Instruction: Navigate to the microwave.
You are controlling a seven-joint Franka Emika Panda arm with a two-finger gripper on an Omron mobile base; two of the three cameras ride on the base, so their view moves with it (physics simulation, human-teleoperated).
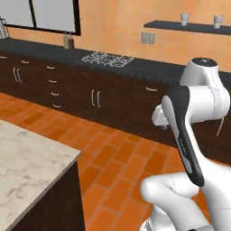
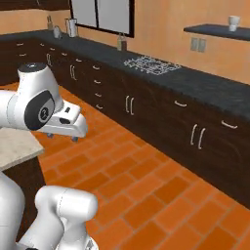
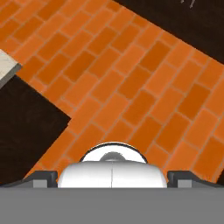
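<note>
The jaws stand wide open and hold nothing; their dark fingertips sit far apart over the orange brick floor; where the microwave lies relative to them cannot be told, nor how it looks; ahead runs a long dark bench with a cooktop set into it and a bottle by the window; a wall shelf carries two cups; a marble-topped island stands near the arm's left.

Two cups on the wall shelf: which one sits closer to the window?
The left cup, nearest the shelf's window-side end. The other cup stands further right along the shelf, away from the window.
</note>
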